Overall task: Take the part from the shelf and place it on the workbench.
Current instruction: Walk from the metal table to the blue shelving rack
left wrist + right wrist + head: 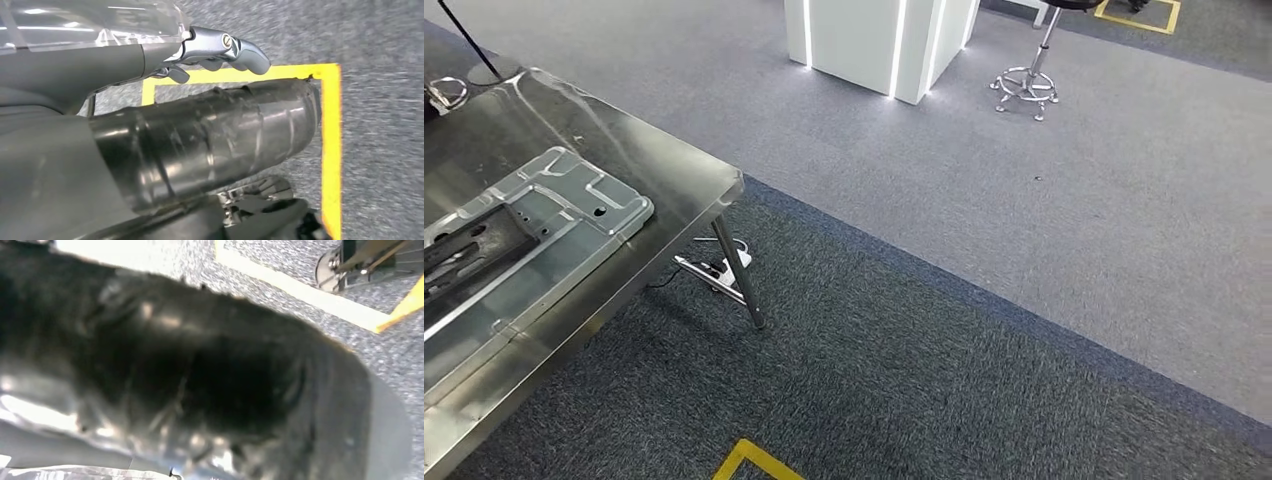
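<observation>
Head view shows the part (524, 240), a stamped metal panel, lying flat on the workbench (674, 170), well apart from the left hand (220, 50), which hangs with fingers curled on nothing. It looks stiff, light and sharp-edged; grip its rim. Right hand: cannot tell.

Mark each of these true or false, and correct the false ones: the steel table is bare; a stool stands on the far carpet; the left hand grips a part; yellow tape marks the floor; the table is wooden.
1. The steel table is bare. False: a flat metal panel lies on it.
2. A stool stands on the far carpet. True.
3. The left hand grips a part. False: its fingers are curled with nothing in them.
4. Yellow tape marks the floor. True.
5. The table is wooden. False: it is shiny steel.
</observation>
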You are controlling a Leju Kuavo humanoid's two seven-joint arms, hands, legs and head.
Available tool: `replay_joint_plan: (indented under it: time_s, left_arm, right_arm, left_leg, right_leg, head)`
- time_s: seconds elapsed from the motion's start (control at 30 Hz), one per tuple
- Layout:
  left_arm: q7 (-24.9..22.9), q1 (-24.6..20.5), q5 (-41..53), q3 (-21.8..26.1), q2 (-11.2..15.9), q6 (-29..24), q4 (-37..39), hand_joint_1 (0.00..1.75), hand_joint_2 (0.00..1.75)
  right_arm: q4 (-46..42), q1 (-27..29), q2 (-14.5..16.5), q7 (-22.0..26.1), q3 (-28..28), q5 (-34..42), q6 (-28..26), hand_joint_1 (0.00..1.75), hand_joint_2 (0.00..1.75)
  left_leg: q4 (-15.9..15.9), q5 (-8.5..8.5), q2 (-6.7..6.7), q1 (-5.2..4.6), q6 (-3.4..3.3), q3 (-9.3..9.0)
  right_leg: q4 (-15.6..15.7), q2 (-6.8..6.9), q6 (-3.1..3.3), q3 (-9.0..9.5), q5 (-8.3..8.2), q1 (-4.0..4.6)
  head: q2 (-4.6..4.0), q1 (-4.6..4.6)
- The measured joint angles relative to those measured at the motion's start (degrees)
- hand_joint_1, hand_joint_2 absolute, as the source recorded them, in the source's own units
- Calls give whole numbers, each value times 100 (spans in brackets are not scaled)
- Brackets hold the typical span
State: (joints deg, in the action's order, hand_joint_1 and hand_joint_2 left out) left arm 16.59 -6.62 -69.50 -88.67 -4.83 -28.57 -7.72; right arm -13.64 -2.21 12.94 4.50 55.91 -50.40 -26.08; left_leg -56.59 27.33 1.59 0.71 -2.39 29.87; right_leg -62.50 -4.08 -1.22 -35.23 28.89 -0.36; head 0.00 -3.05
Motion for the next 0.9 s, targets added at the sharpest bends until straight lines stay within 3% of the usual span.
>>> replay_joint_plan:
  time_s: [0.03,0.07,0.1,0.13,0.17,0.2,0.27,0.33,0.4,0.43,0.5,0.57,0.6,0.63,0.67,0.7,0.77,0.8,0.87,0.9]
  left_arm:
    - [3,4,1,0,1,3,0,0,0]
    - [4,14,1,0,2,7,0,0,0]
    - [4,23,-1,0,4,10,0,0,0]
    - [4,28,-3,0,7,12,0,0,0]
    - [4,25,-5,0,8,14,0,0,0]
    - [4,19,-7,0,8,15,0,0,0]
    - [5,12,-11,0,8,19,0,0,0]
    - [8,9,-15,0,9,20,0,0,0]
    - [15,-3,-16,0,7,23,0,0,0]
    - [20,-14,-16,1,7,25,0,0,0]
    - [29,-31,-16,2,6,29,0,0,0]
    - [33,-22,-17,2,7,36,0,0,0]
    - [33,-8,-17,2,7,41,0,0,0]
    - [33,6,-17,2,7,45,0,0,0]
    - [33,17,-17,2,7,48,0,0,0]
    - [34,23,-17,2,7,49,0,0,0]
    - [37,22,-17,2,7,50,0,0,0]
    - [37,20,-18,2,7,50,0,0,0]
    - [37,19,-18,2,7,49,0,0,0]
    - [37,20,-18,2,7,49,0,0,0]
  right_arm:
    - [0,-6,-1,1,0,0,0,0,0]
    - [0,-12,-1,1,0,0,1,0,0]
    - [0,-16,-1,2,0,-1,1,0,0]
    - [0,-12,-1,3,0,-1,2,0,0]
    - [0,-5,-1,4,0,-1,2,0,0]
    - [0,1,-1,5,1,-1,3,0,0]
    - [0,-3,-1,9,2,-1,4,0,0]
    - [0,-24,1,15,2,-1,5,0,0]
    - [0,-25,2,17,3,-1,7,0,0]
    - [0,-17,3,17,4,-1,7,0,0]
    - [-1,-14,3,17,7,-1,7,0,0]
    - [-2,-25,2,17,7,-1,7,0,0]
    - [-2,-29,2,17,7,-1,9,0,0]
    - [-2,-28,2,17,7,-1,11,0,0]
    - [-1,-24,2,17,7,-1,14,0,0]
    - [-1,-22,2,17,7,-1,15,0,0]
    - [0,-25,4,17,7,-4,19,0,0]
    - [0,-32,5,17,7,-7,24,0,0]
    - [0,-38,5,17,7,-14,32,0,0]
    - [0,-32,5,17,7,-15,33,0,0]
  left_leg:
    - [10,-1,-87,-16,-15,-7]
    - [9,5,-177,-25,-25,-6]
    - [5,13,-269,-31,-30,-5]
    - [1,24,-356,-33,-30,-6]
    - [-3,35,-431,-32,-25,-11]
    - [-10,48,-495,-30,-13,-20]
    - [-43,95,-601,-42,40,-40]
    - [-69,145,-703,-65,110,-54]
    - [-63,168,-806,-63,175,-96]
    - [-85,196,-791,-48,209,-112]
    - [-383,408,-567,-19,262,-5]
    - [-1115,788,-288,-6,286,343]
    - [-1490,923,-235,-5,292,532]
    - [-1707,947,-214,-5,293,652]
    - [-1707,849,-201,-5,288,678]
    - [-1488,656,-179,-4,276,605]
    - [-735,245,18,5,239,312]
    - [-444,138,132,11,221,206]
    - [-210,104,254,4,182,135]
    - [-193,89,204,-3,156,131]
  right_leg:
    - [-333,182,-15,-168,181,2]
    - [-703,280,-34,-358,353,-6]
    - [-1002,326,-54,-510,455,-21]
    - [-1140,351,-72,-579,458,-38]
    - [-1068,375,-87,-536,356,-56]
    - [-798,419,-96,-384,181,-72]
    - [-54,650,-79,33,-132,-64]
    - [342,788,-16,234,-217,-19]
    - [384,689,62,228,-213,11]
    - [403,634,100,233,-227,5]
    - [445,529,175,246,-267,-20]
    - [449,420,219,236,-283,-17]
    - [444,350,230,230,-285,-9]
    - [437,274,234,229,-285,-2]
    - [426,192,233,230,-284,2]
    - [411,113,229,232,-281,2]
    - [372,-29,205,220,-268,5]
    - [350,-89,181,200,-264,8]
    - [332,-196,113,149,-277,4]
    - [343,-251,72,131,-295,-6]
  head:
    - [0,-6]
    - [0,-10]
    - [0,-10]
    - [0,-10]
    - [0,-11]
    - [0,-11]
    - [0,-11]
    - [0,3]
    - [0,18]
    - [0,18]
    - [0,20]
    - [0,23]
    - [0,25]
    - [0,25]
    - [0,25]
    - [0,25]
    - [0,24]
    - [0,23]
    - [0,21]
    - [0,21]
